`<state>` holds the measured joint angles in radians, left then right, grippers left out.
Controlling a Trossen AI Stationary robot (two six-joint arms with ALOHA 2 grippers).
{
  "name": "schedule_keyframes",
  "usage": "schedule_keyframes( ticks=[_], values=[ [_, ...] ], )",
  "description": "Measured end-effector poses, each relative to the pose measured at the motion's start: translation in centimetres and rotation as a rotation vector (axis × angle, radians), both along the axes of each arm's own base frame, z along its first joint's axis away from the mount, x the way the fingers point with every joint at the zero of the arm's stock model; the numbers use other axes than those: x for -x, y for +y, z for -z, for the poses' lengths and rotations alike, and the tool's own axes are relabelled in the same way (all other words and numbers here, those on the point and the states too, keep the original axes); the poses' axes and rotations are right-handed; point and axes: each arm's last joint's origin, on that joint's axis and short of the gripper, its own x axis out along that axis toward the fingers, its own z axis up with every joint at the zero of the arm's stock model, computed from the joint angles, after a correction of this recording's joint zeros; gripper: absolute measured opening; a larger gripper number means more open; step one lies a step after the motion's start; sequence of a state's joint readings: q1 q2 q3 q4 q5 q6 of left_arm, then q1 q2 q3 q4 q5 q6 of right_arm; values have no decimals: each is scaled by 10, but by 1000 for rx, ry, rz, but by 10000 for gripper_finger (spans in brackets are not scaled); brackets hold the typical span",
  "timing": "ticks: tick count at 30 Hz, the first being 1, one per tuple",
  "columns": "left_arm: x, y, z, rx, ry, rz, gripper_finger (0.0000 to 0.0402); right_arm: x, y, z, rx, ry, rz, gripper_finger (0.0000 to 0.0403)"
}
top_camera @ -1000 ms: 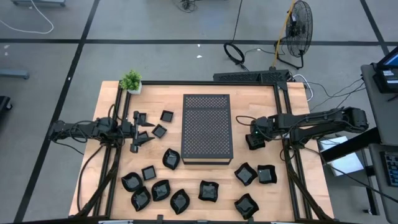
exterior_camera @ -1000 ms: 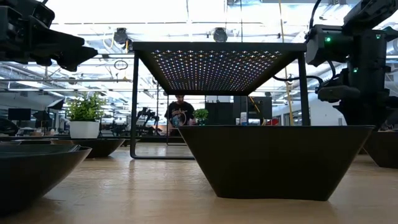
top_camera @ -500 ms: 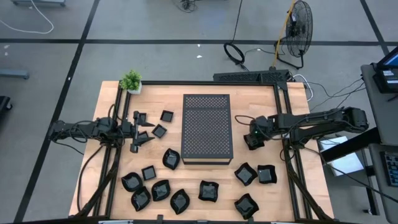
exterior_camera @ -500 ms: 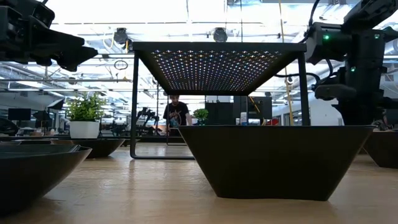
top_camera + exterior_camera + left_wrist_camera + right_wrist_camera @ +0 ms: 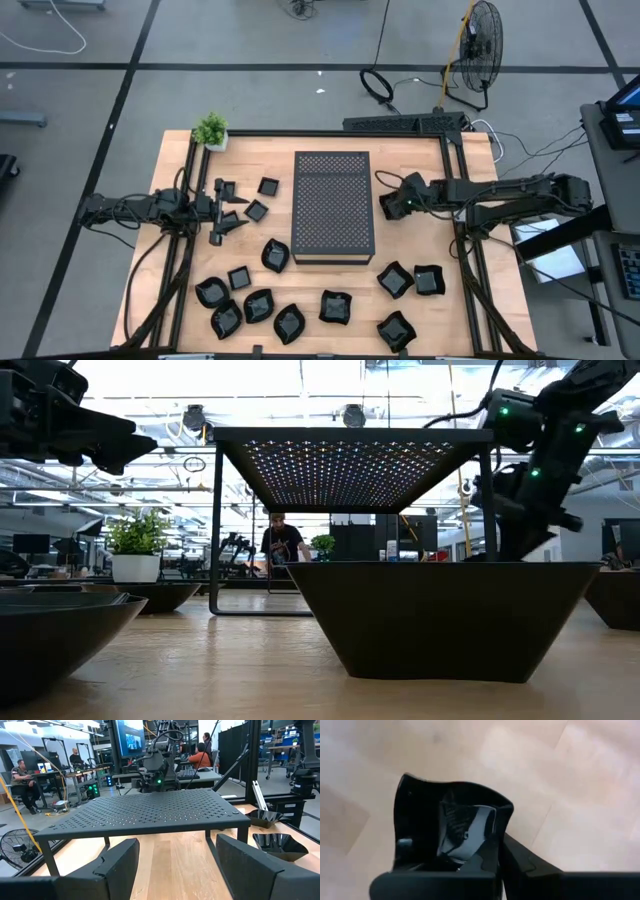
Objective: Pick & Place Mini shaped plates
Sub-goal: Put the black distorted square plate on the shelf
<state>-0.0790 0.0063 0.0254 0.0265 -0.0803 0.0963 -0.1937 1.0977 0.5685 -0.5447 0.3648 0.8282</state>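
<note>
inspecting the right gripper point(image 5: 392, 204), we find it pinching a mini shaped plate point(image 5: 445, 825) by its rim just beside the perforated box point(image 5: 333, 205), on the box's right-arm side, while the left gripper point(image 5: 222, 210) waits spread wide on the opposite side.

Light wooden table point(image 5: 420, 165), perforated dark box point(image 5: 333, 205) at centre, potted plant point(image 5: 211, 130) at corner, roughly 14 mini shaped plates point(image 5: 335, 307) scattered
</note>
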Motion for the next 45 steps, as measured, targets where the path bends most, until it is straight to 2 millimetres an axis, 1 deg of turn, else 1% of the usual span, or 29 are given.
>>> schedule_keyframes(
  ticks=[6,11,14,19,21,24,28,32,36,38,41,45],
  values=[
    [0,0,0,0,0,0,269,-7,-17,-9,255,-19,18,0],
    [0,0,0,0,0,0,269,-16,-38,-23,447,-72,1,0],
    [0,0,0,0,0,0,269,-18,-52,-33,547,-112,-5,0],
    [0,0,0,0,0,0,269,-17,-76,-51,695,-145,-4,0],
    [0,0,0,0,0,0,269,-17,-84,-62,727,-173,-14,0],
    [0,0,0,0,0,0,269,-19,-94,-83,752,-229,-40,0],
    [0,0,0,0,0,0,269,-26,-99,-118,746,-354,-129,0],
    [0,0,0,0,0,0,269,-39,-96,-152,679,-464,-232,0],
    [0,0,0,0,0,0,269,-61,-88,-167,517,-515,-370,0],
    [0,0,0,0,0,-1,269,-73,-85,-167,412,-516,-437,0],
    [0,0,0,0,1,0,269,-86,-83,-156,262,-447,-493,0],
    [0,0,0,0,0,-1,269,-94,-83,-141,166,-367,-493,0]
  ],
)
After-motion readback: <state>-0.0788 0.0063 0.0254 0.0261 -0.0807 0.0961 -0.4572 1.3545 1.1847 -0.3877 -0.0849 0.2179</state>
